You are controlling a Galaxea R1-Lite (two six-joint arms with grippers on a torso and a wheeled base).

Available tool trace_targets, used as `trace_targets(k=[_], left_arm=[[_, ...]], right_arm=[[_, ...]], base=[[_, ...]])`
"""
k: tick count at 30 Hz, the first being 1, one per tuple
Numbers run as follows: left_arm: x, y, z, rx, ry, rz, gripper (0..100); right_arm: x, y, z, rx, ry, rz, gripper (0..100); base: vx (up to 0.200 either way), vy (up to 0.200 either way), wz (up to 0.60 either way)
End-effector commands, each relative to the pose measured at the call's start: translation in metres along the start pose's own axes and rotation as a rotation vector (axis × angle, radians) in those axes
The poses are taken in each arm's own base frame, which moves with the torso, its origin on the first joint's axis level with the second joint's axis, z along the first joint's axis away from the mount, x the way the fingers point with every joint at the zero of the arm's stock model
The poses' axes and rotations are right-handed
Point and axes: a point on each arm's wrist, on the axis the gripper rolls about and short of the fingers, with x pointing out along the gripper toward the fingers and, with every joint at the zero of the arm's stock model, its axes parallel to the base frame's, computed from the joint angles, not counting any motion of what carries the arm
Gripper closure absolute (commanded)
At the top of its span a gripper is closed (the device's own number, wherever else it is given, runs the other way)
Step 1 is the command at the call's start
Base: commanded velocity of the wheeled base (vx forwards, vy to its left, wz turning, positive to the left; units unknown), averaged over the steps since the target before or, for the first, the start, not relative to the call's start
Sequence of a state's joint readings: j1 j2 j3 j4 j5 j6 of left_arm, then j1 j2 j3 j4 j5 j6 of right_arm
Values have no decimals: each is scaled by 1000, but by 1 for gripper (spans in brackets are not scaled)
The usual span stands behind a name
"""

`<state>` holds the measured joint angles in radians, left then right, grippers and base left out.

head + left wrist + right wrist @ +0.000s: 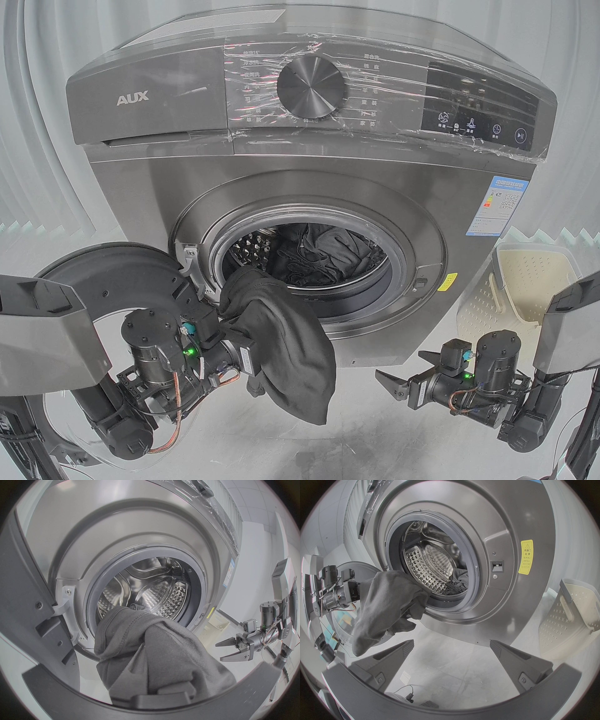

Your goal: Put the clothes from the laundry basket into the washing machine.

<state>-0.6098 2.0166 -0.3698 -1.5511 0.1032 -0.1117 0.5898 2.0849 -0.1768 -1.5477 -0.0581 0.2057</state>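
Observation:
The grey washing machine (250, 162) stands with its round door (106, 275) swung open to the left. Dark clothes (319, 253) lie inside the drum (156, 589). My left gripper (244, 357) is shut on a dark grey garment (281, 337), held just below and left of the drum's mouth. The cloth's top touches the rubber rim, and the rest hangs down over the gripper, hiding its fingers. My right gripper (390, 381) stands open and holds nothing, low before the machine's right side; its fingers (393, 655) are spread wide. The cream laundry basket (531, 281) stands upright at the right.
The open door sits close behind my left arm. Pale bare floor (375, 431) spreads in front of the machine between both arms. A white curtain (37, 156) hangs behind the machine.

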Motion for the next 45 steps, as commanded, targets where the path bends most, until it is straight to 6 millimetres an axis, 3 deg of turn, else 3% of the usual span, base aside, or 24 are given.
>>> trace_targets(k=[1, 17, 22, 25, 29, 35, 45], left_arm=[[1, -3, -3, 0, 7, 3, 100], [7, -8, -17, -2, 47, 31, 100], [0, -30, -17, -55, 51, -39, 100], [4, -31, -17, -73, 47, -52, 100], [27, -39, -25, -65, 34, -74, 100], [44, -47, -25, -64, 4, -149, 100], [102, -41, -37, -83, -79, -168, 100]], right_arm=[[-2, 3, -1, -5, 7, 11, 0], [-3, 6, -2, -5, 10, 20, 0], [-6, 8, -1, -8, 5, 29, 0], [-10, 12, 0, -13, 4, 45, 0], [-16, 16, 3, -18, -11, 65, 0], [-22, 20, 5, -25, -18, 81, 0], [-26, 26, 6, -36, -24, 106, 0]], base=[[0, 0, 0], [38, 0, 0], [0, 0, 0], [0, 0, 0], [0, 0, 0], [0, 0, 0], [0, 0, 0]])
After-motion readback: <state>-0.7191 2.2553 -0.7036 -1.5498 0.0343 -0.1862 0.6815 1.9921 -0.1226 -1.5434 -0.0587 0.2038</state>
